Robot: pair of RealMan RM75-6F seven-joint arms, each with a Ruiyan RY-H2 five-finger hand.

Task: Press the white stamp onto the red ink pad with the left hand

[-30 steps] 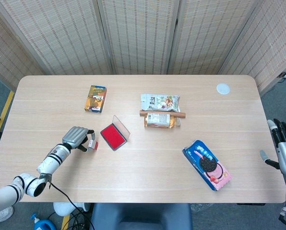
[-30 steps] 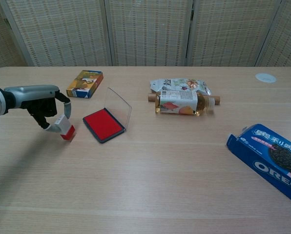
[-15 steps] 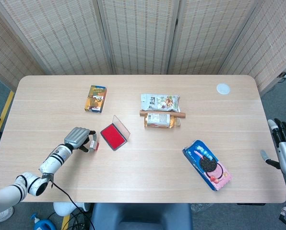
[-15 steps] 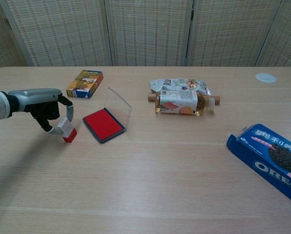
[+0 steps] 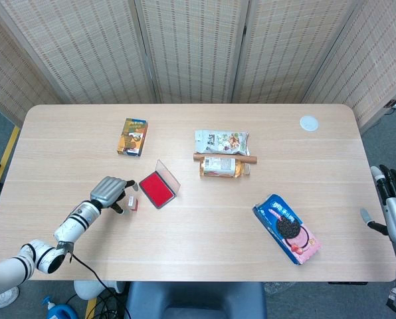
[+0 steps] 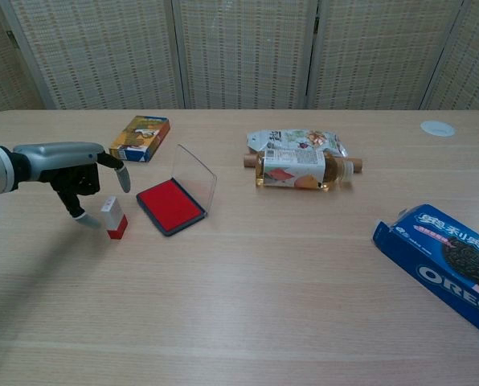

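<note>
One small white stamp block with a red base (image 6: 114,218) stands upright just left of the open red ink pad (image 6: 169,205); the left hand (image 6: 77,174) hovers spread, holding nothing. A clumsy regrasp could topple it.

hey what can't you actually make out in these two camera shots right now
- Right robot hand: head view only, cut off by the right edge; its finger state is unclear.
- Left robot hand: whether a fingertip touches the white stamp is too close to tell.
- Oreo box: cut by the chest view's right edge.
- Small box: print too small to read.
</note>
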